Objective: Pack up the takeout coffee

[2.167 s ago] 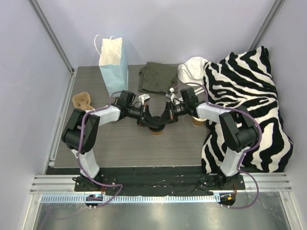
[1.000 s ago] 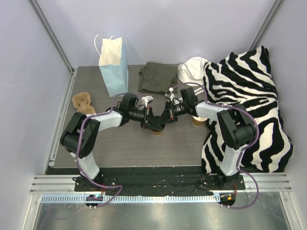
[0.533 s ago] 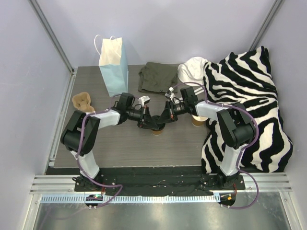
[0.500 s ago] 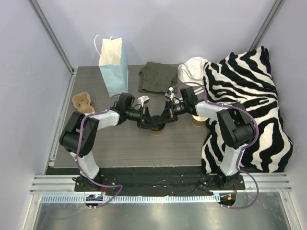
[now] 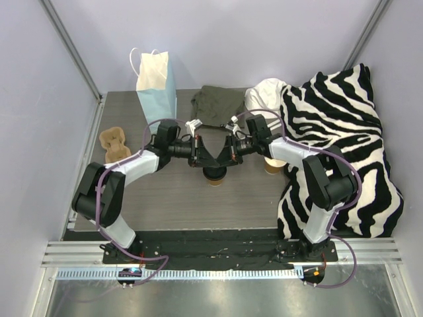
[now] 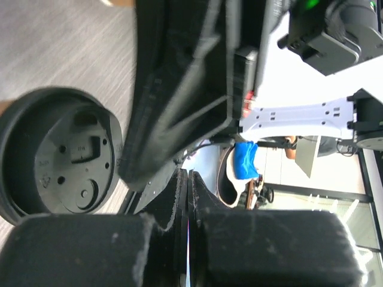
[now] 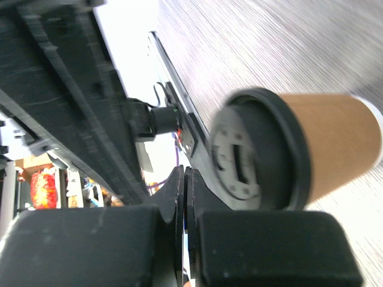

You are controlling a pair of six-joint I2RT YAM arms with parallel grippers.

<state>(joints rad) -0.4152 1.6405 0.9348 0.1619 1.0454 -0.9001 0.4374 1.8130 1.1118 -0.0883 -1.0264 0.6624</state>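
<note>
the grey surface carries everything, with a zebra-striped blanket heaped along its right side. the blue paper bag stands upright at the far left, its mouth open upward, well apart from the coffee.

both arms reach in from the near edge and bend toward the middle, forearms nearly level. the left hand and the right hand meet nose to nose there, tipped down over the cup. the left hand's fingers lie pressed together with nothing between them, and the right hand's fingers do likewise. neither hand holds anything. i cannot tell whether any fingertip touches the lid.

a tan cup without a lid stands just right of the middle, beside the right forearm. it is not the one to pack.

the takeout coffee stands upright in the middle of the surface, just below and between the two hands. its black lid looks seated on the rim wherever it shows.

capping looks done, so i judge the step in hand to be the switch to picking the cup up. one hand, likely the left as it is nearer the bag, must spread its fingers. it must then drop to the paper wall below the lid and close gently, since kraft paper dents. the other hand backs off. the cup then travels upright to the far left and goes down into the bag.
</note>
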